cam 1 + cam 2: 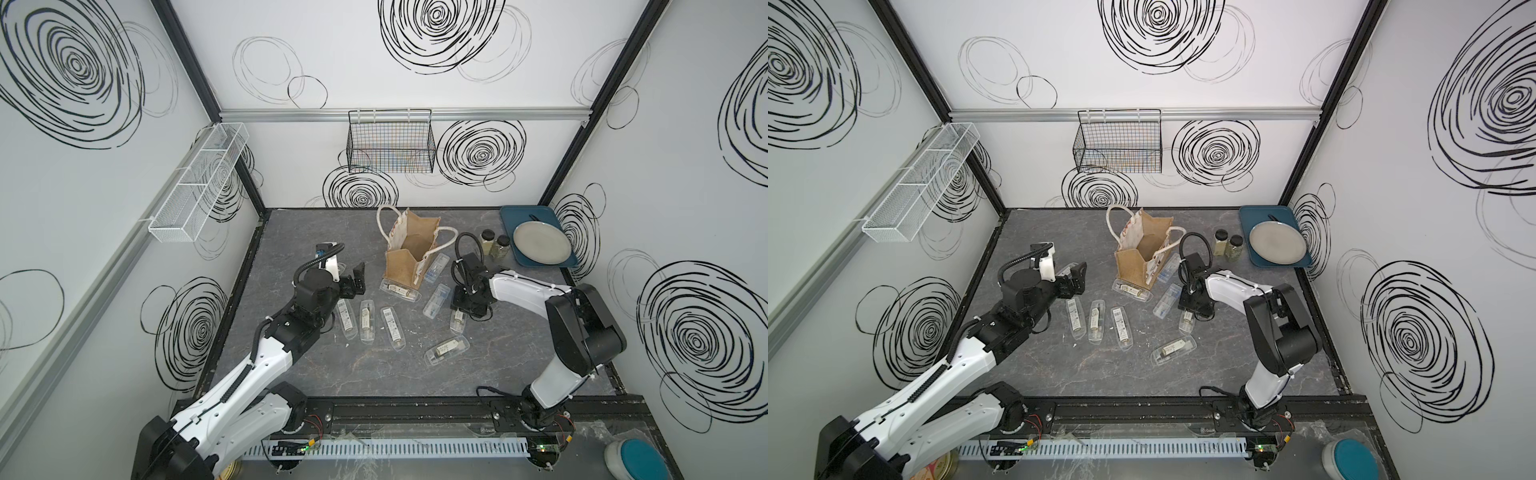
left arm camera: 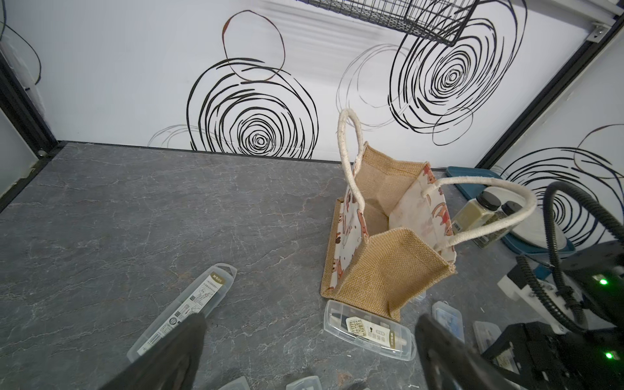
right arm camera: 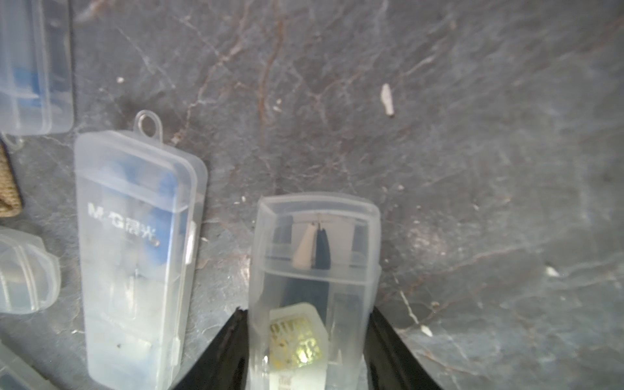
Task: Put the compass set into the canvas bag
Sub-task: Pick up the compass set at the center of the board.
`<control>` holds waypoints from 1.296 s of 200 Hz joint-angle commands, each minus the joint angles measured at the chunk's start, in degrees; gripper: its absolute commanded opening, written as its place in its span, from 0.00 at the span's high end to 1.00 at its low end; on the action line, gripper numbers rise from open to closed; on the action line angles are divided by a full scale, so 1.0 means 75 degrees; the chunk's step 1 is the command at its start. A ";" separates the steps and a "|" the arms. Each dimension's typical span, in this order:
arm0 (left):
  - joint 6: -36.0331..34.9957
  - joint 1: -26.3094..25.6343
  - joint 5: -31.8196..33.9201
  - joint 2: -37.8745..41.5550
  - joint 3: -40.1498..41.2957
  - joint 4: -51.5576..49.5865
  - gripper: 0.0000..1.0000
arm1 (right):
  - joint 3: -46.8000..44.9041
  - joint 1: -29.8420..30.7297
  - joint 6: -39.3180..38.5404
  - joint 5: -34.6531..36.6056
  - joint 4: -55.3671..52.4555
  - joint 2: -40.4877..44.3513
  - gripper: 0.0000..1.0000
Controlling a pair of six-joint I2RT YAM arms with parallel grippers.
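The canvas bag (image 1: 409, 257) (image 1: 1140, 259) (image 2: 388, 243) stands open and upright at the back middle of the table, its white rope handles spread apart. Several clear compass set cases lie in front of it. My right gripper (image 1: 462, 311) (image 1: 1190, 309) (image 3: 306, 310) points down, to the right of the bag, with its jaws pressed against both long sides of one compass set (image 3: 314, 263) (image 1: 457, 323) that lies on the table. My left gripper (image 1: 359, 278) (image 1: 1077, 276) (image 2: 310, 320) hangs open and empty left of the bag, above the table.
Other cases lie close by: a blue-filled one (image 3: 135, 256) beside the held case, one (image 2: 368, 332) against the bag's front, three in a row (image 1: 367, 320). Two spice jars (image 1: 494, 244) and a teal tray (image 1: 509, 216) with a plate (image 1: 542, 242) stand back right. A black wire basket (image 1: 390, 141) hangs on the back wall.
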State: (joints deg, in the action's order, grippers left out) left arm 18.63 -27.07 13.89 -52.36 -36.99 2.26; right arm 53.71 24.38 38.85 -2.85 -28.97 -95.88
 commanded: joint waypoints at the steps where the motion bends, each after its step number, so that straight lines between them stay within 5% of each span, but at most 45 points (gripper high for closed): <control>1: 0.0115 0.0070 -0.0067 0.0129 -0.0003 -0.0084 0.01 | -0.0442 -0.0334 0.0193 -0.0416 0.0024 0.0177 0.47; 135: 0.0202 0.0268 -0.0085 0.0123 -0.0243 -0.0176 0.01 | -0.0579 -0.1024 -0.0103 -0.0265 -0.0968 0.3146 0.51; 196: 0.0316 0.0212 -0.0231 -0.0178 -0.0365 -0.0055 0.01 | 0.0519 -0.0928 -0.0394 -0.0057 -0.1666 0.4229 0.51; 259: 0.0427 0.0073 -0.0052 -0.0239 -0.0341 -0.0085 0.01 | 0.3493 0.0182 -0.0854 0.0360 -0.1119 0.2542 0.51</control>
State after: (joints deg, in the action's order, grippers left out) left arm 20.99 -25.85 12.80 -54.02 -37.95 -0.05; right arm 72.97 22.70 35.59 -2.24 -40.03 -70.28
